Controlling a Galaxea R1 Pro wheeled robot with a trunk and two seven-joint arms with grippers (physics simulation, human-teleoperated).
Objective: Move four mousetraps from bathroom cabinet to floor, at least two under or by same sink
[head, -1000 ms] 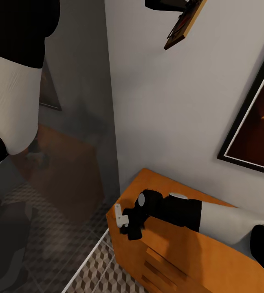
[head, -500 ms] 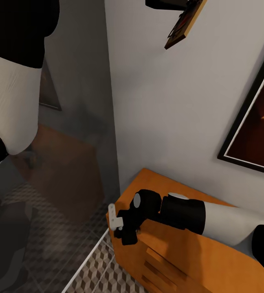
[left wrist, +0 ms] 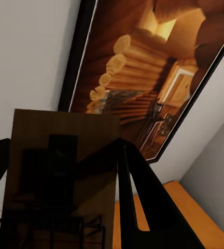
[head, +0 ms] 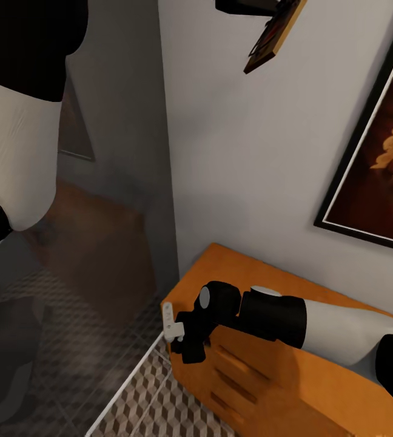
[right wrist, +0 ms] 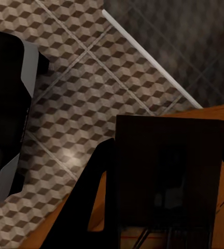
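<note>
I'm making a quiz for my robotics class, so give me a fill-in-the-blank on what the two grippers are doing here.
1. The left gripper is shut on a ___.
2. The right gripper holds another mousetrap at the end of the orange ___.
3. The floor tiles carry a ___ pattern.
4. On the wall hangs a framed ___.

Missing words: mousetrap, cabinet, cube, picture.

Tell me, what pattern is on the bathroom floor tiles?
A brown, beige and white cube pattern on the bathroom floor, clearest in the right wrist view.

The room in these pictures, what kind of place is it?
Probably a tiled room in a home, perhaps a bathroom: cube-patterned floor tiles, an orange-brown wooden cabinet against the wall, and a framed picture above it.
</note>
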